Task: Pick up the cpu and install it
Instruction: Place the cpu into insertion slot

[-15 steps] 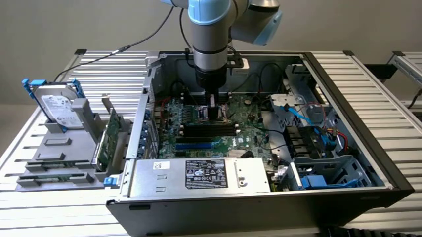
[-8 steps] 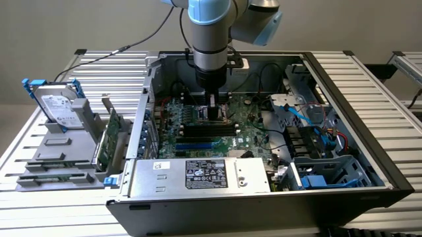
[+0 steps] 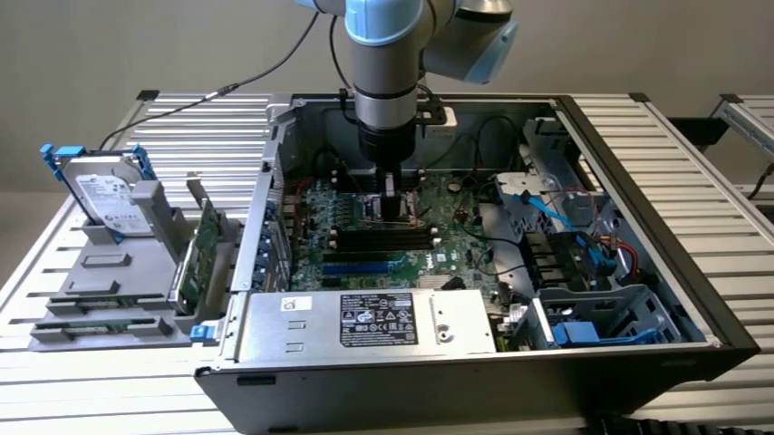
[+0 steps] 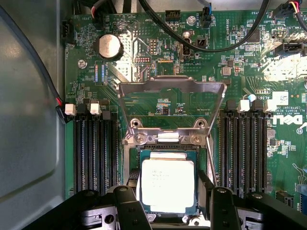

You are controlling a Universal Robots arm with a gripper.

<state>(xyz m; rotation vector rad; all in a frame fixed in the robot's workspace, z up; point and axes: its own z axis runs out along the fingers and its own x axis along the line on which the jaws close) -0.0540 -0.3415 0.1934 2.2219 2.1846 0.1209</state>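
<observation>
The gripper (image 4: 168, 203) hangs low inside the open computer case (image 3: 677, 299), jaws spread wide to either side of the cpu (image 4: 167, 184). The cpu lies flat in the motherboard (image 4: 144, 57) socket, between the black memory slots (image 4: 96, 148), load frame (image 4: 171, 103) raised

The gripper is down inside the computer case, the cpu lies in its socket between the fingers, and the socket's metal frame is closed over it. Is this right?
Not quite. In the wrist view the metal frame is swung open, away from the cpu. The rest holds: the gripper is down inside the case.
</observation>
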